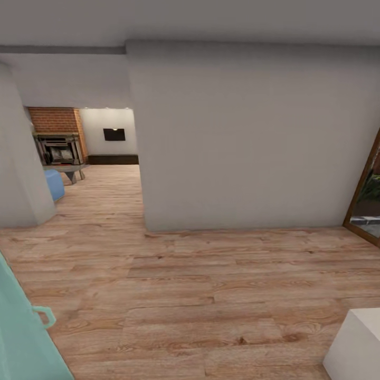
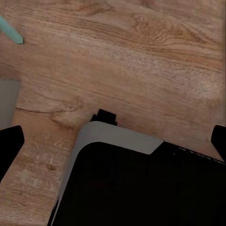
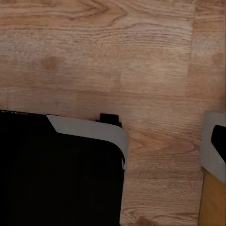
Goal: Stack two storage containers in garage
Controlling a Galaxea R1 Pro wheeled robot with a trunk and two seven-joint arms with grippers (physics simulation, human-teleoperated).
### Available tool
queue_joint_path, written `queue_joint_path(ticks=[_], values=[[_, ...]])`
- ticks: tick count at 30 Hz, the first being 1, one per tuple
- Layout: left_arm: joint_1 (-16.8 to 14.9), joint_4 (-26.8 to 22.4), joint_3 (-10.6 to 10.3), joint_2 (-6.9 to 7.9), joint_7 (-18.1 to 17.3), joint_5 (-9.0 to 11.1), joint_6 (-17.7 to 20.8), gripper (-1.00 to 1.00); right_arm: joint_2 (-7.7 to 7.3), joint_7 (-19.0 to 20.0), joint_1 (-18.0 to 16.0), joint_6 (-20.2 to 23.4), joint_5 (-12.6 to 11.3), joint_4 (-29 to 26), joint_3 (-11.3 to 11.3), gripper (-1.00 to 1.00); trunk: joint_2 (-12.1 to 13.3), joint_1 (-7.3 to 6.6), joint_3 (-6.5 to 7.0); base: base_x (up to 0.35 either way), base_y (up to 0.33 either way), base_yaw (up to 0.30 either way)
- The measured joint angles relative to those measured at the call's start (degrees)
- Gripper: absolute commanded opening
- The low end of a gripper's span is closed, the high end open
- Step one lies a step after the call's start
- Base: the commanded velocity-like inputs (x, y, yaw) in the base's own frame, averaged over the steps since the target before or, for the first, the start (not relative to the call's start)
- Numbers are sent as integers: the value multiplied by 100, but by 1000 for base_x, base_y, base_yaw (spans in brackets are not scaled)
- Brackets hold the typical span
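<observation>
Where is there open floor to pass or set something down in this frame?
The widest free patch is the wood plank floor in front of the white wall, between the teal door and the white block. A narrower strip runs through the opening toward the brick fireplace; it is crowded there by the blue sofa and a small table.
</observation>
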Motion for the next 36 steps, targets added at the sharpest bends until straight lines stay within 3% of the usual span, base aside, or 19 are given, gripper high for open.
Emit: queue_joint_path(ticks=[36], values=[[0, 0, 6, 3, 0, 18, -9, 100, 1, 0, 0, 0, 0, 0, 0, 100, 0, 0, 0, 324, 0, 0]])
